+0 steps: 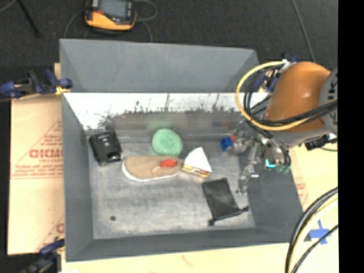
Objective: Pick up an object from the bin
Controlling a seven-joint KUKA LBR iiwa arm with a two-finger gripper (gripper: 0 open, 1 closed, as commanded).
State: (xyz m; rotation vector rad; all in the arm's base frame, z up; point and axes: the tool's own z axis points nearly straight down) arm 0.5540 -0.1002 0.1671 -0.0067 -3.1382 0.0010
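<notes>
Camera view: the gripper (244, 183) hangs just beside the upper right edge of a flat black pouch (220, 199), right of and nearer than the tan slipper (149, 168). Whether the claw is open or closed cannot be told. The pouch is roughly rectangular, its long axis running from far to near, leaning slightly right. One each: a pouch, a slipper, a green ball (166, 141) behind the slipper, a white wedge (197, 161) at its right, and a black box (105, 147) at its left.

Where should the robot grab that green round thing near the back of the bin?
Probably across its middle, coming straight down from above. The green ball looks round, so no edge or handle offers itself. Pinch its left and right sides as the view shows them: bare floor shows there, while the tan slipper lies close in front of it.
</notes>
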